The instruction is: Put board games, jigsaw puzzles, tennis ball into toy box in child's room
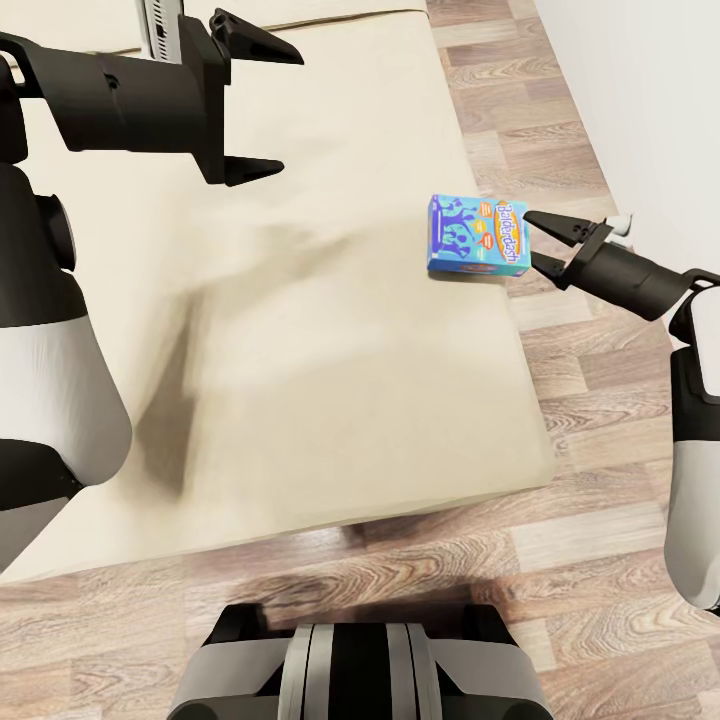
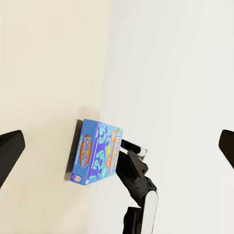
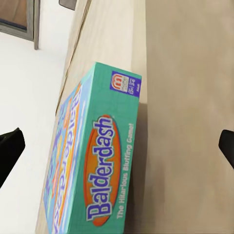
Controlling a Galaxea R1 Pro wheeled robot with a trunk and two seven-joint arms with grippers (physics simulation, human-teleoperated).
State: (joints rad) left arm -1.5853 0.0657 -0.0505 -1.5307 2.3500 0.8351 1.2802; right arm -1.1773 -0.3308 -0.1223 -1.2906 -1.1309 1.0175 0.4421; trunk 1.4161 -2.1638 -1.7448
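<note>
Here's the bed, its plain beige mattress spread wide across the head view, and right at its right-hand edge lies the blue Balderdash box, flat on the mattress, printed top facing up, its long title side turned toward the floor side of the bed. Nothing lies on the box, and it lies apart from everything else on the mattress.

Over on the right, the right tool is stretched in from above the wood floor, its two dark fingers spread apart, tips just beside the box's outer side. One tip sits near the upper corner of that side, the other near the lower; whether either touches the cardboard I cannot tell. It has hold of nothing. The right wrist view looks along the box's title side up close, the word "Balderdash" reading large in an orange oval, fingertips wide at both edges of the picture.

The left tool hangs above the far part of the mattress, well apart from the box, fingers wide open and empty. From the left wrist view the Balderdash box shows on the mattress edge with the right arm reaching up to it, a white wall behind.
</note>
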